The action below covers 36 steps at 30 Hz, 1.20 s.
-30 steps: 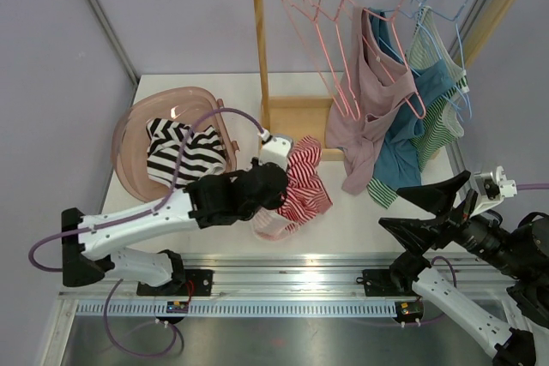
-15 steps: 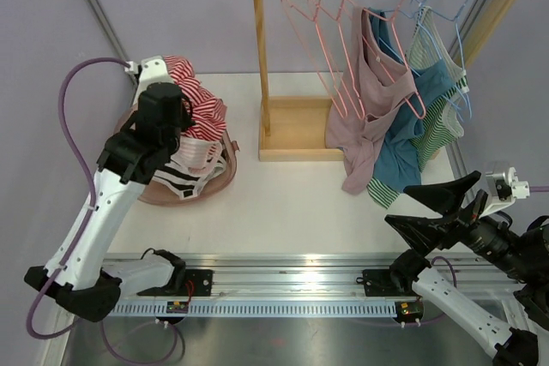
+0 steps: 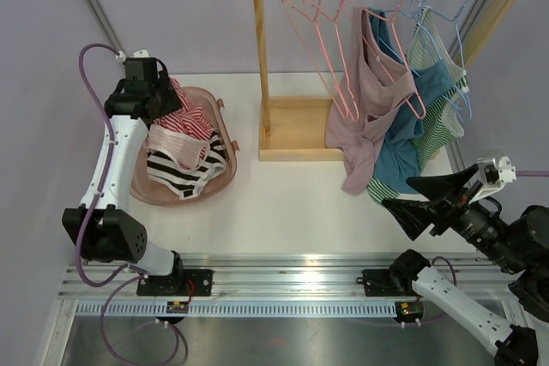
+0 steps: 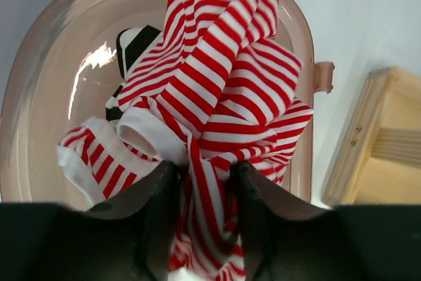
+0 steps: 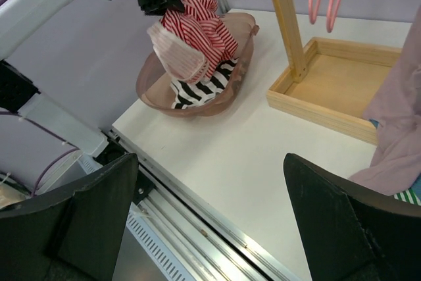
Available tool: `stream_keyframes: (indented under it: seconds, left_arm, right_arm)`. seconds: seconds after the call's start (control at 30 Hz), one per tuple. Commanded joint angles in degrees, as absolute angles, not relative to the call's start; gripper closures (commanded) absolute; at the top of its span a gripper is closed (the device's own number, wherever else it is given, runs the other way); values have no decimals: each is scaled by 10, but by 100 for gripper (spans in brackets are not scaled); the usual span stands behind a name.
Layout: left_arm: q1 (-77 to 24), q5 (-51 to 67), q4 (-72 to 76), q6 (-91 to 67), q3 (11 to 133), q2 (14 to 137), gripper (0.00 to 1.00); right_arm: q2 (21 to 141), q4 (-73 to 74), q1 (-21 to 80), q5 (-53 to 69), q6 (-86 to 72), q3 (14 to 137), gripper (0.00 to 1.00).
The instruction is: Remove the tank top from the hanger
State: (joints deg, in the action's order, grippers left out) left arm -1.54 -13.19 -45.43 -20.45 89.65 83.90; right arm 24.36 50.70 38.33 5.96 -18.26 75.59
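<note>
A red-and-white striped tank top (image 3: 184, 122) hangs bunched over the pink basket (image 3: 225, 139). My left gripper (image 3: 150, 92) is above the basket's far left side. In the left wrist view its fingers (image 4: 158, 202) stand apart, open, with the striped tank top (image 4: 223, 64) still draped between them. From the right wrist view the tank top (image 5: 197, 31) dangles just above the basket (image 5: 197, 106). My right gripper (image 3: 401, 195) is open and holds nothing, high above the table's near right, in front of the hanging clothes.
A wooden rack (image 3: 262, 49) carries two bare pink hangers (image 3: 313, 32), then a mauve tank top (image 3: 369, 100), a teal top (image 3: 412, 126) and a green striped top (image 3: 442, 117) on hangers. A black-and-white striped garment (image 3: 184, 169) lies in the basket.
My left arm carried the red striped tank top from the table's middle to above the basket, and its jaws have now parted. The right gripper shifted slightly.
</note>
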Motion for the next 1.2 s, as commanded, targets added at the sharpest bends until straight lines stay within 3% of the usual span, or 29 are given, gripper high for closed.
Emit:
stream_keyframes:
  seconds: [0.0, 0.03, 0.37, 0.53, 0.83, 0.97, 1.17]
  left_arm:
    - [-3, -84, -421, -206, 912, 820, 18]
    - [-1, -87, -422, -207, 911, 818, 1]
    - [-19, -15, -490, -176, 906, 731, 1]
    - [-71, -7, -479, -171, 826, 620, 1]
    - [-190, -77, -449, -180, 665, 454, 1]
    - [-234, -65, -428, -178, 621, 426, 1]
    - [-243, -39, -410, -169, 581, 407, 1]
  right_arm:
    - [265, 499, 387, -14, -187, 769, 1]
    - [271, 495, 387, -31, -192, 773, 0]
    - [436, 472, 388, -309, -136, 855, 0]
    - [511, 458, 387, -354, -86, 909, 1]
    - [677, 446, 363, -378, 26, 1064, 4]
    - [780, 499, 272, -273, 39, 1191, 3]
    - [866, 507, 210, -199, 58, 1256, 4]
